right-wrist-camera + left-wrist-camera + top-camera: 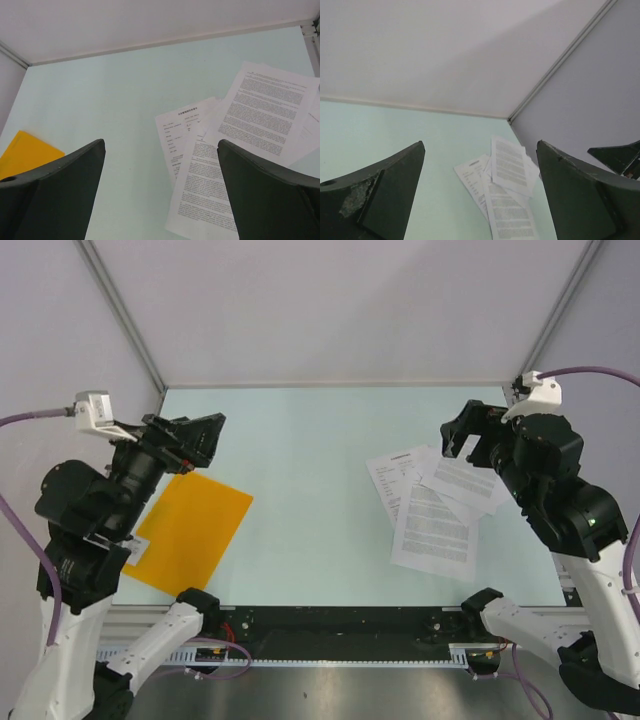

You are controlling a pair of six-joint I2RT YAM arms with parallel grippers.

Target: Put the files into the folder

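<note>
The files (432,508) are overlapping white printed sheets fanned out flat on the right half of the table; they also show in the left wrist view as files (502,190) and in the right wrist view as files (235,150). The orange-yellow folder (195,528) lies closed and flat at the left front, its near-left corner under the left arm; one corner of the folder (25,152) shows in the right wrist view. My left gripper (200,436) hovers open above the folder's far edge. My right gripper (462,432) hangs open above the sheets' far side. Neither holds anything.
The pale green table (320,440) is walled by white panels at the back and sides. A black rail (340,625) with the arm bases runs along the near edge.
</note>
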